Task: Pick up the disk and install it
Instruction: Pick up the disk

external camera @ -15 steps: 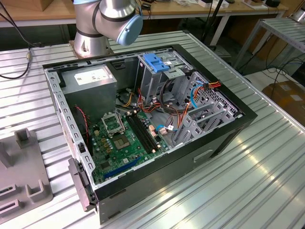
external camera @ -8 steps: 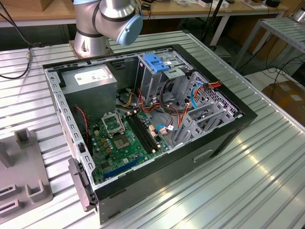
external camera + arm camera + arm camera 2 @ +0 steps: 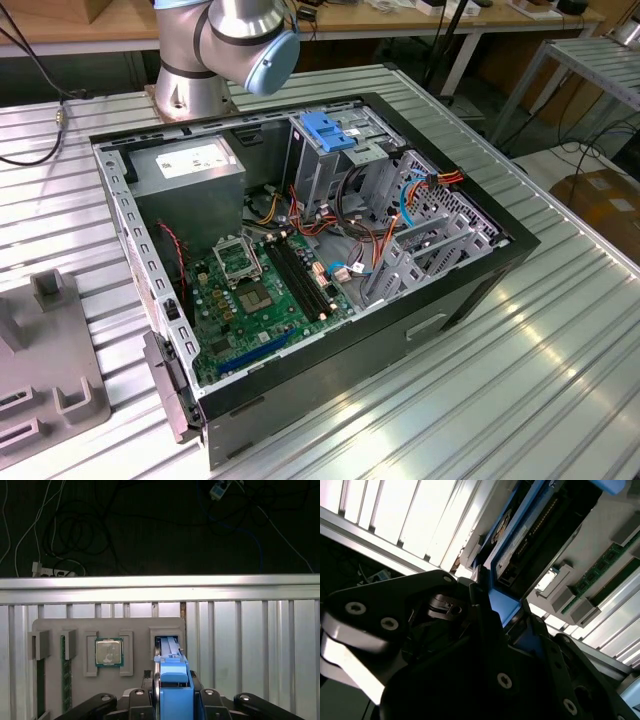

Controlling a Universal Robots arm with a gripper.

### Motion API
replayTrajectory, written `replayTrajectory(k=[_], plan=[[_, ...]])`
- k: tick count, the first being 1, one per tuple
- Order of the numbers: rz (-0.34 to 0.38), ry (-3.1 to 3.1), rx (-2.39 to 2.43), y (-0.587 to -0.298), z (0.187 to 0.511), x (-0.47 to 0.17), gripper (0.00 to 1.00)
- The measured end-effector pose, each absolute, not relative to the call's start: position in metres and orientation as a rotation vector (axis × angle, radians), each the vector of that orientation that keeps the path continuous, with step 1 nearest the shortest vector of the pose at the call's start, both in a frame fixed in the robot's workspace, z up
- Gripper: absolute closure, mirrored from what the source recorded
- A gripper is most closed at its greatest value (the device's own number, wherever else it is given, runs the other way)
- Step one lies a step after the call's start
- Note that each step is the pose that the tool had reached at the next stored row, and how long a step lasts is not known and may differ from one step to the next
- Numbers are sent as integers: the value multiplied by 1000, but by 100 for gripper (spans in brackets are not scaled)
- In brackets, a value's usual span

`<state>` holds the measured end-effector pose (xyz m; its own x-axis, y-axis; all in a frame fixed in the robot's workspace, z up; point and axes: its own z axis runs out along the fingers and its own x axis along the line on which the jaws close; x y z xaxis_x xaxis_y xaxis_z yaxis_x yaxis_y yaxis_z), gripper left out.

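Observation:
In the first wrist view my gripper [image 3: 175, 685] is shut on the disk [image 3: 169, 647], its black fingers [image 3: 152, 687] pressing on either side of the blue carrier frame. The disk stands on edge, with its far end in a slot of the grey holder tray [image 3: 55, 625]. In the second wrist view the gripper [image 3: 504, 614] clamps the blue frame, and the disk's [image 3: 532, 540] dark underside with its connector row shows beyond the fingers. The open computer case [image 3: 300, 250] lies on the table in the exterior view, with its metal drive cage [image 3: 345, 150] at the back.
A blue latch piece [image 3: 328, 130] sits atop the drive cage. The holder tray also carries a processor chip [image 3: 109, 652] and a memory stick [image 3: 63, 672]. Cables [image 3: 375, 235] cross the case interior beside the motherboard [image 3: 265, 295]. The arm's base [image 3: 200, 70] stands behind the case.

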<state>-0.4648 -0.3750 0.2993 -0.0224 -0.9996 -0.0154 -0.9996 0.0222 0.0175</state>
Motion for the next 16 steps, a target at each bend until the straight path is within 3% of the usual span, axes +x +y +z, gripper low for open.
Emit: replayTrajectory(k=[16], plan=[[-37,-2245,2196,-375,314,-465,63]])
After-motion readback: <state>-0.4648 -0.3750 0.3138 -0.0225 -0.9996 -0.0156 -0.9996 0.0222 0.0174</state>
